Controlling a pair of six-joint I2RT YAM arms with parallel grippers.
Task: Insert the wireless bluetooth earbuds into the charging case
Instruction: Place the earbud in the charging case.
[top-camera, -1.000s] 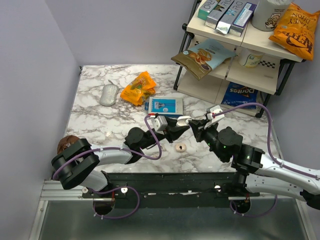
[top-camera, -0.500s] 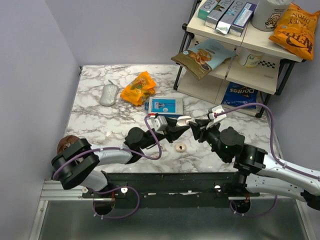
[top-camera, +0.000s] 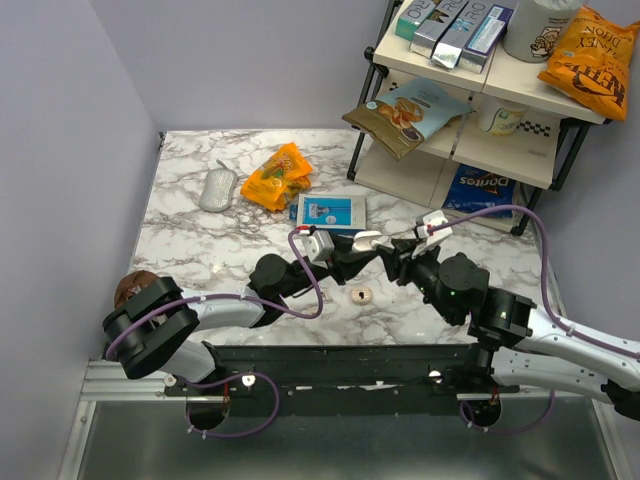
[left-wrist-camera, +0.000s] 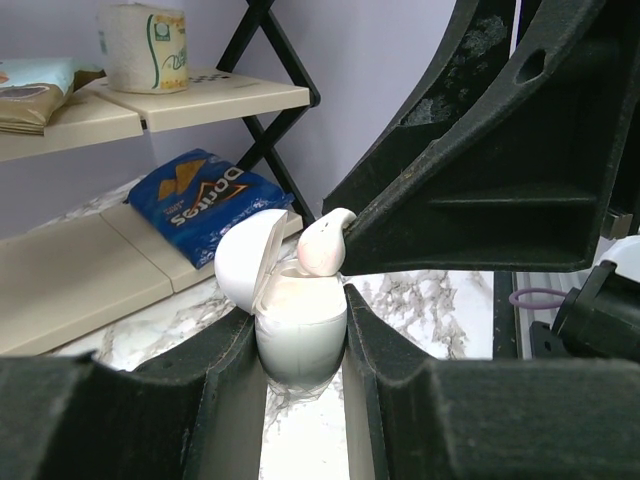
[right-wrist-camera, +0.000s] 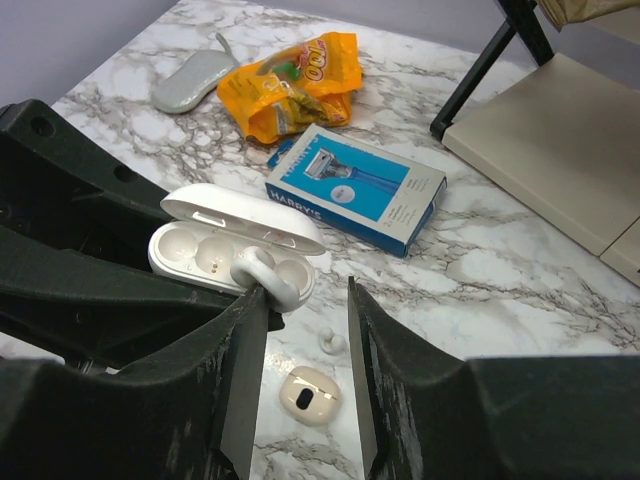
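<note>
My left gripper is shut on the white charging case, holding it above the table with its lid swung open. One cream earbud rests in the case's right-hand well and sticks up past the rim. The case's other wells hold nothing. My right gripper is just right of the case, open, with one finger beside the seated earbud. A round beige thing with a black spot lies on the marble below, also visible from the top. The second earbud lies next to it.
A blue-and-white flat box lies just behind the grippers. Farther back left are an orange snack bag and a grey mouse. A shelf rack with snacks stands at the back right. A brown lump sits at the left edge.
My right gripper's jaws have spread apart and let go of the earbud, which now sits in the case. The right arm has drawn back slightly. The left gripper has held still.
</note>
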